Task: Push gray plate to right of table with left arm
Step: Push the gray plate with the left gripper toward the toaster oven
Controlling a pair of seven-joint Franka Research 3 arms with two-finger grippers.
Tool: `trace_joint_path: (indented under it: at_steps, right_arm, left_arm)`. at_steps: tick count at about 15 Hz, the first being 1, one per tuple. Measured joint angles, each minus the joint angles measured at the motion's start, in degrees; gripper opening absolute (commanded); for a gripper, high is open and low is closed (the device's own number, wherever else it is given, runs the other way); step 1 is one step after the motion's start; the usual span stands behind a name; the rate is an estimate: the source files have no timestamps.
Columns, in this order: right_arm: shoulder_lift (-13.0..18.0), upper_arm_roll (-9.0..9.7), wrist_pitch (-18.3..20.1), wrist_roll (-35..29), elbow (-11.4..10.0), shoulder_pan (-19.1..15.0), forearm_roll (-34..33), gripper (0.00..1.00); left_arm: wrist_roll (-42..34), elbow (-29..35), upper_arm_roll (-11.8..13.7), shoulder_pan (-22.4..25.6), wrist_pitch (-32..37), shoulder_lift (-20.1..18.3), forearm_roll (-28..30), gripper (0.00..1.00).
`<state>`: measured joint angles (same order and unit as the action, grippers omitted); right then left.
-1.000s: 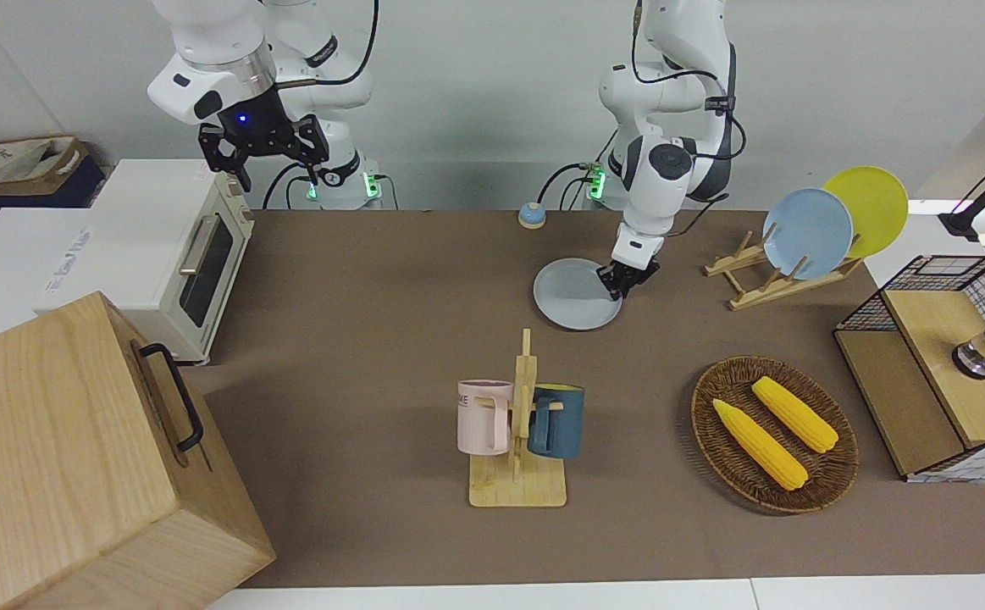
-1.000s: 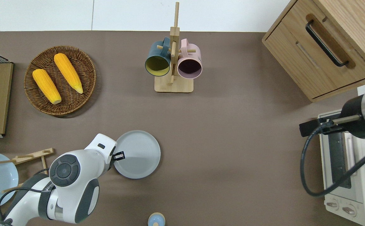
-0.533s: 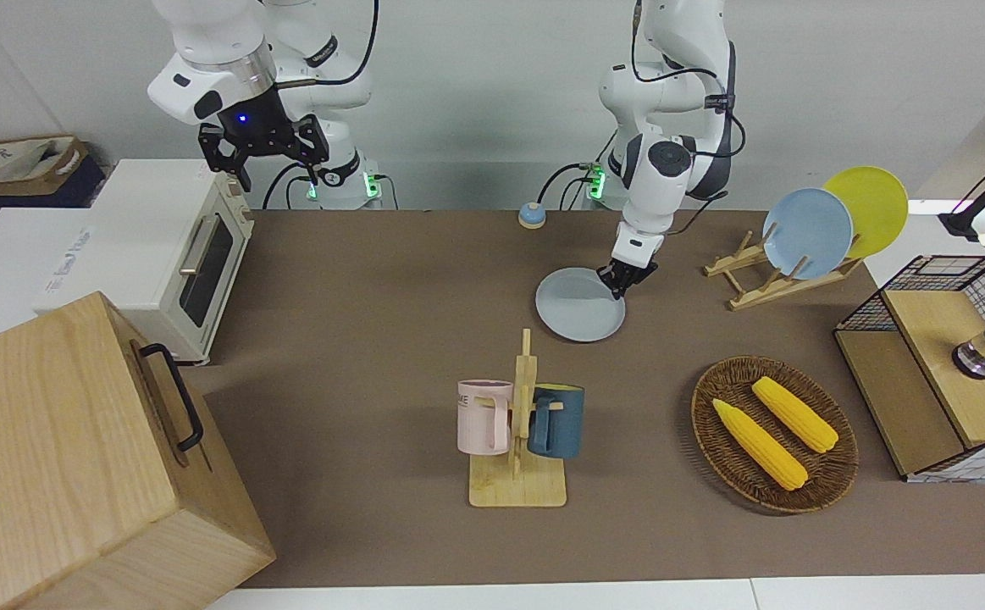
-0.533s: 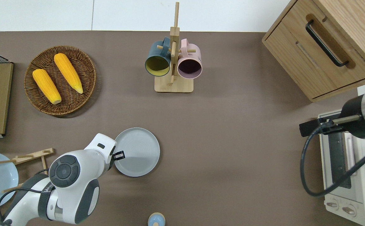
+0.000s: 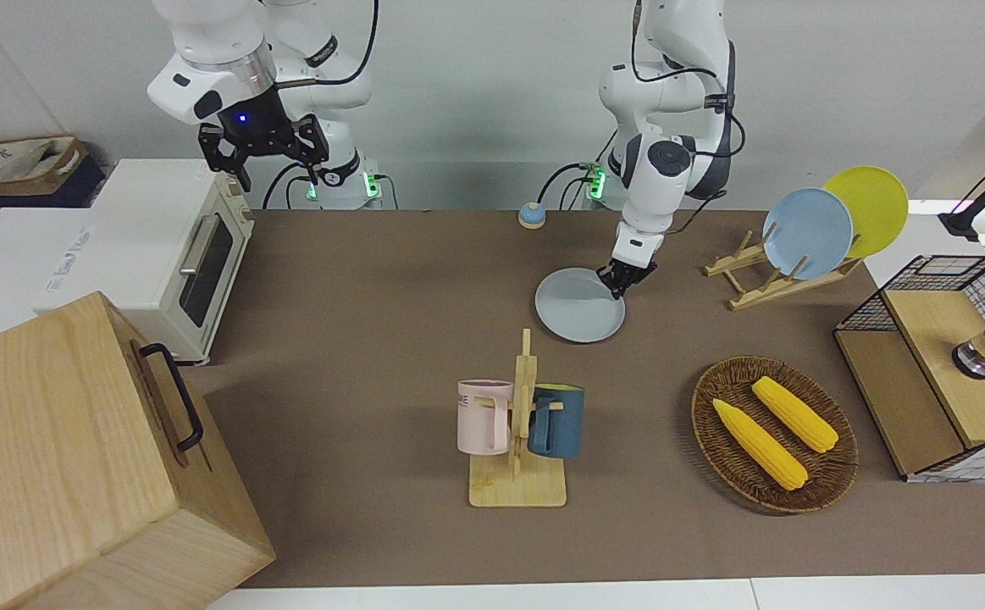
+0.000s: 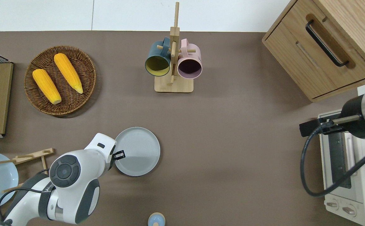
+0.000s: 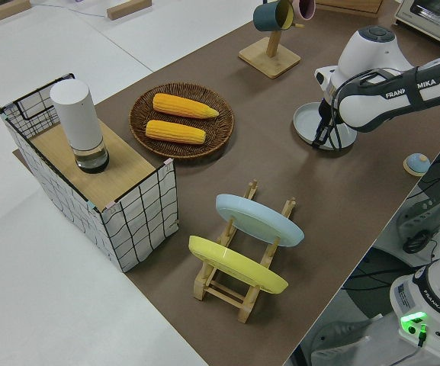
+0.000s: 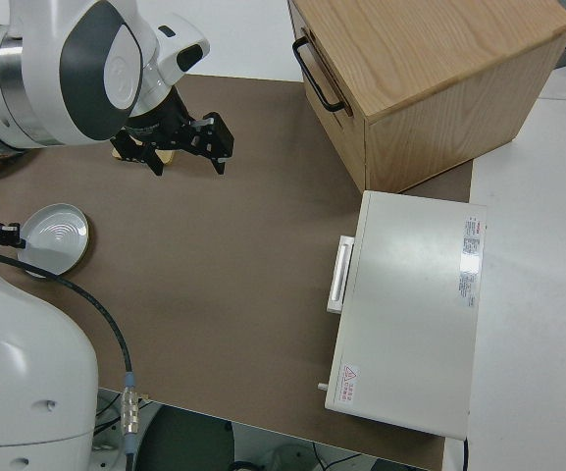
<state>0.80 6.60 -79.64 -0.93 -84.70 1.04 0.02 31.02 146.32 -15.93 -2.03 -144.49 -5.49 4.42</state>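
I see my left gripper [image 6: 120,154], fingers seemingly pinched together, touching the gray plate [image 6: 137,151] mid-table [image 6: 232,141], nearer the robots than the wicker basket [image 6: 60,80] holding two corn cobs [image 6: 56,78]; "FRANKA EMIKA" marks the arm.

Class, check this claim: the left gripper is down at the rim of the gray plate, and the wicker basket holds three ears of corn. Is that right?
Not quite. The left gripper is at the gray plate rim, but the wicker basket holds two ears of corn, not three, as the overhead view shows.
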Motion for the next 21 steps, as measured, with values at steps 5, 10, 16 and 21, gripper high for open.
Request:
trace_joint_path:
  at_steps: [5,10,16,21]
  right_arm:
    - [0.0,0.0,0.0,0.0,0.0,0.0,0.0,0.983]
    - [0.0,0.0,0.0,0.0,0.0,0.0,0.0,0.983]
    - [0.0,0.0,0.0,0.0,0.0,0.0,0.0,0.983]
    - [0.0,0.0,0.0,0.0,0.0,0.0,0.0,0.983]
  left_arm:
    - [12.84,-2.69,-1.25,-5.23,-0.12,1.48,-1.73,0.0]
    - [40.63,-9.39,-1.61,-14.54,0.14,8.68,-18.38,0.0]
    - [48.55,-17.54,-1.77,-20.89,4.42,14.02,-19.92,0.0]
    - [51.45,-20.95,-2.04,-23.35,7.04,16.09,-19.92,0.0]
